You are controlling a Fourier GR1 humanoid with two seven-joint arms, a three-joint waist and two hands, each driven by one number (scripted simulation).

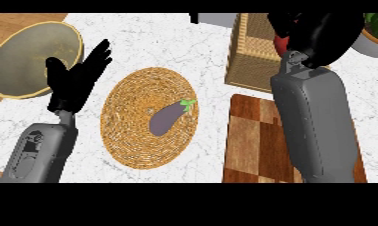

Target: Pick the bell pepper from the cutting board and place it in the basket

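Observation:
Only a red sliver of the bell pepper [280, 44] shows, under my right hand [319, 32], whose fingers are curled round it. That hand hangs over the right part of the woven square basket [253, 52] at the back right. The wooden cutting board [253, 140] lies in front of the basket, with my right forearm across its right side; nothing shows on its visible part. My left hand [76, 81] rests open at the left, fingers up, apart from everything.
A round woven mat [129, 120] in the middle carries a purple eggplant [167, 118]. A round tan plate [37, 59] sits at the far left. A grey object [215, 19] and a green-topped item [370, 21] lie along the back edge.

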